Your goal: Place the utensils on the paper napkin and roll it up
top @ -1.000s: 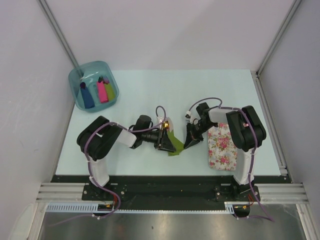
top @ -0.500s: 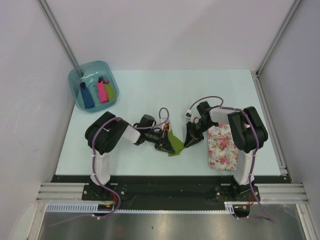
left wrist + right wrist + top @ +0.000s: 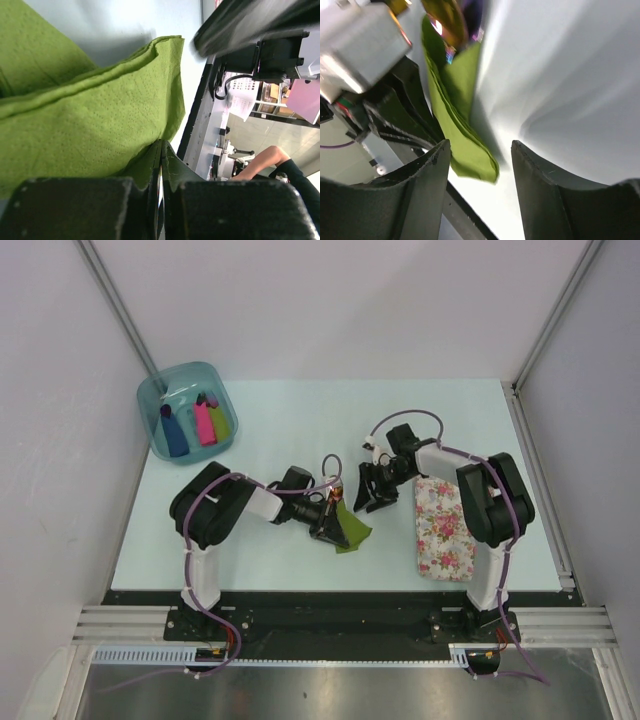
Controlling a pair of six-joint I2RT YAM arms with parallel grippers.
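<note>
The olive-green paper napkin [image 3: 351, 530] is folded into layers near the table's front centre. My left gripper [image 3: 328, 524] is shut on it from the left. In the left wrist view the fingertips [image 3: 161, 148] pinch the lower edge of the napkin [image 3: 90, 125]. My right gripper [image 3: 364, 494] stands open just up and right of the napkin and is apart from it. In the right wrist view the napkin [image 3: 454, 125] hangs beyond the open right gripper [image 3: 479, 146]. A shiny gold-purple piece [image 3: 451, 24] shows at its top. I cannot tell if it is one of the utensils.
A white pink-flowered mat [image 3: 442, 528] lies at the right, under the right arm. A teal bin [image 3: 160, 392] at the back left holds blue, pink and lime rolls. The table's front edge runs just below the napkin.
The right gripper opened, let go of the napkin and drew back up and left. The left gripper closed on the napkin.
</note>
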